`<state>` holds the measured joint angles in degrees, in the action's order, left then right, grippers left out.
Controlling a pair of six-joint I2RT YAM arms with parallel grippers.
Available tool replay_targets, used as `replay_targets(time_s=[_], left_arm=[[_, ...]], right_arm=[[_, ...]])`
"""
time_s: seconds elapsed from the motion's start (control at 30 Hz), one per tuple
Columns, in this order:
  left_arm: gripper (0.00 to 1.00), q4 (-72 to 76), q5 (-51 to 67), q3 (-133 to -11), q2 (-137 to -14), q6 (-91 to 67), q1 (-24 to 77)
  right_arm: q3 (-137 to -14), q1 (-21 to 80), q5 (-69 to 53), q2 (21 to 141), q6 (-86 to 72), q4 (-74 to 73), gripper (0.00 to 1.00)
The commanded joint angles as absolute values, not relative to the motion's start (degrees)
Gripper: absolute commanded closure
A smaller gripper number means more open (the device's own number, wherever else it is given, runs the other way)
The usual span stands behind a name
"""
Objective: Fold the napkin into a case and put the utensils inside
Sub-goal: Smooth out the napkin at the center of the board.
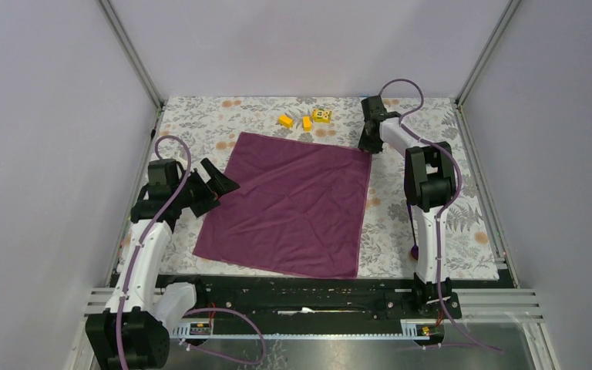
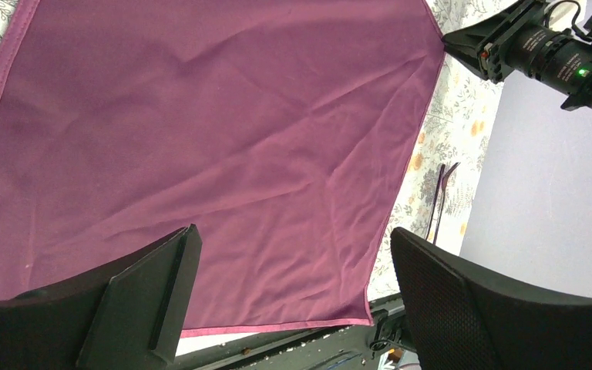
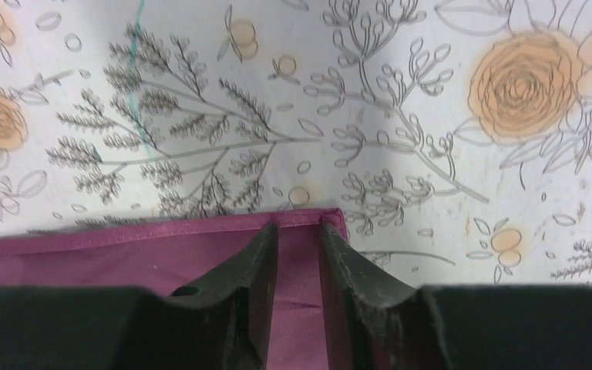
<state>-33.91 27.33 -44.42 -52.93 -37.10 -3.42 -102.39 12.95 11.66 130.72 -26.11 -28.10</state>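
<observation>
Zero folds yet | napkin (image 1: 289,204) flat on bench (image 1: 193,123) | right jaws narrowly apart astride far-right corner, apparently set to pinch | left jaws wide apart beside left edge

Soft, even light; crisp overview, softer wrist views.

In the top view diffuse light fell from overhead, casting only faint shadows under the arms and a mild sheen on the napkin (image 1: 289,204), while the counter (image 1: 401,231) looked pale. The left wrist view kept the cloth's creases sharp, but the left pincer (image 2: 293,235) showed as dark, slightly blurred masses at 5 and 7 o'clock. In the right wrist view grey shading mottled the counter, and the right pincer (image 3: 298,230) at 6 o'clock was near-black and out of focus.
</observation>
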Motion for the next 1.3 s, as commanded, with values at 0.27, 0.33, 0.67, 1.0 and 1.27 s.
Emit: replay_targets(time_s=[0.27, 0.33, 0.67, 1.0, 1.27], left_arm=[[0.01, -26.67, 30.25, -48.23, -57.42, -40.72, -2.95], [0.01, -25.85, 30.28, -48.17, -58.26, -41.37, -2.84], [0.01, -12.53, 30.66, -50.03, -73.52, -47.3, -0.38], [0.01, -3.42, 17.95, -68.73, -100.16, -49.87, 6.06], [0.01, 5.48, 17.49, -82.07, -116.79, -54.44, 6.74]], right_arm=[[-118.1, 9.97, 11.27, 144.39, -22.52, -34.13, 0.58], [-121.51, 9.95, 9.26, 146.33, -20.38, -34.7, 0.55], [-133.41, 10.06, 0.32, 146.26, -15.57, -37.36, 0.28], [-102.62, 13.66, -5.03, 116.4, -22.85, -32.53, 0.0], [-75.28, 16.2, -12.45, 96.71, -25.6, -23.09, 0.0]])
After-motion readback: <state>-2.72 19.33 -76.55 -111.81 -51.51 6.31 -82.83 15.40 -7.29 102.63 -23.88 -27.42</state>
